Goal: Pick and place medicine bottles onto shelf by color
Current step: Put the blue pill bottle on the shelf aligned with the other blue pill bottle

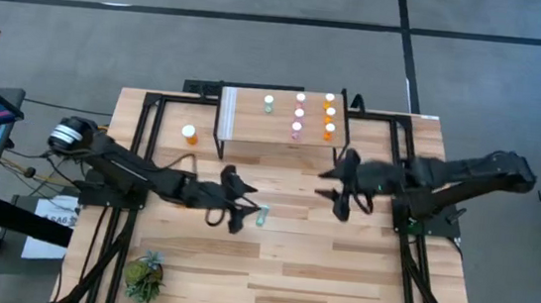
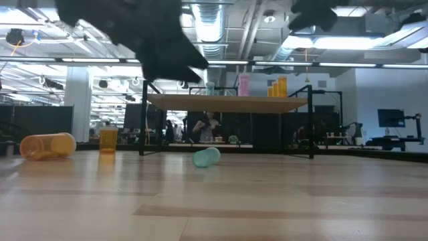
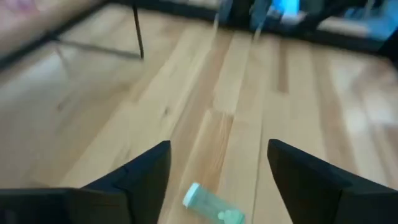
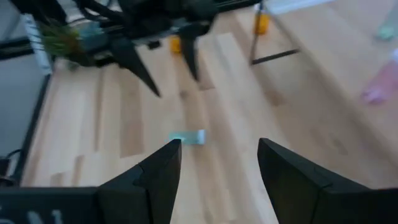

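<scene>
A teal medicine bottle point(image 1: 262, 214) lies on its side on the tabletop, white cap showing point(image 3: 191, 194). My left gripper point(image 1: 242, 208) hangs open above it and just to its left; in the left wrist view the bottle point(image 3: 211, 208) shows between the fingers, untouched. My right gripper point(image 1: 338, 193) is open in the air in front of the shelf's right end, nothing between its fingers. The shelf point(image 1: 244, 119) carries one teal bottle point(image 1: 268, 102), three pink point(image 1: 299, 113) and three orange point(image 1: 330, 112), all upright. Another orange bottle point(image 1: 190, 134) stands on the table left of the shelf.
In the low view an orange bottle point(image 2: 47, 145) lies on its side at the table's left. A small spiky green plant point(image 1: 144, 277) sits at the near left corner. The shelf's black legs point(image 2: 142, 127) stand behind the teal bottle point(image 2: 206, 156). Bare wood stretches across the table's near half.
</scene>
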`<control>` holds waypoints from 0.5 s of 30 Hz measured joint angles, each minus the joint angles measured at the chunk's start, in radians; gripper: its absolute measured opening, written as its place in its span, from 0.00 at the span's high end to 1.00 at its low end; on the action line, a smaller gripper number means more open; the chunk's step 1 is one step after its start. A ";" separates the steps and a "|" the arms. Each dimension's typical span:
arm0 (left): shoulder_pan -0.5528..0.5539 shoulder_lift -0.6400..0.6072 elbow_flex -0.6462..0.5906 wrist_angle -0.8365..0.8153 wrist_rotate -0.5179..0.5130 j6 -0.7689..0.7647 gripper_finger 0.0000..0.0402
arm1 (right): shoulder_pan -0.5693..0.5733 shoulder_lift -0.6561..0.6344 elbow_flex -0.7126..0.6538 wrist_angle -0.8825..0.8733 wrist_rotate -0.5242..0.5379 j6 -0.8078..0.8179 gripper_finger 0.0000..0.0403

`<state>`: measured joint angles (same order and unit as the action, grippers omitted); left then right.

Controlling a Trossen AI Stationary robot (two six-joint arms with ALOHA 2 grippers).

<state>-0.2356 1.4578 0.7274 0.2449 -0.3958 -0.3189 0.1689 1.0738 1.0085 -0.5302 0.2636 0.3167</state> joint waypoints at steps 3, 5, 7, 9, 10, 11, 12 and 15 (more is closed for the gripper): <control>0.000 0.086 0.097 -0.099 0.000 -0.049 0.32 | 0.109 -0.047 -0.131 0.113 0.072 0.060 0.42; -0.003 0.133 0.149 -0.158 0.000 -0.089 0.30 | 0.180 -0.062 -0.198 0.208 0.118 0.079 0.42; -0.009 0.176 0.185 -0.186 0.007 -0.131 0.30 | 0.248 -0.070 -0.248 0.280 0.165 0.072 0.42; -0.019 0.209 0.206 -0.204 0.006 -0.167 0.29 | 0.308 -0.066 -0.282 0.352 0.223 0.056 0.42; -0.022 0.226 0.214 -0.196 0.007 -0.185 0.29 | 0.332 -0.064 -0.294 0.375 0.250 0.048 0.42; -0.026 0.233 0.214 -0.204 0.007 -0.204 0.30 | 0.352 -0.058 -0.303 0.402 0.273 0.037 0.42; -0.029 0.233 0.212 -0.221 0.005 -0.227 0.30 | 0.370 -0.052 -0.308 0.434 0.290 0.028 0.42; -0.032 0.257 0.216 -0.246 -0.025 -0.319 0.30 | 0.406 -0.034 -0.314 0.467 0.342 0.014 0.42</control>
<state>-0.2676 1.7143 0.9430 -0.0013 -0.4207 -0.6384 0.5751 1.0402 0.6949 -0.0635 0.6055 0.3306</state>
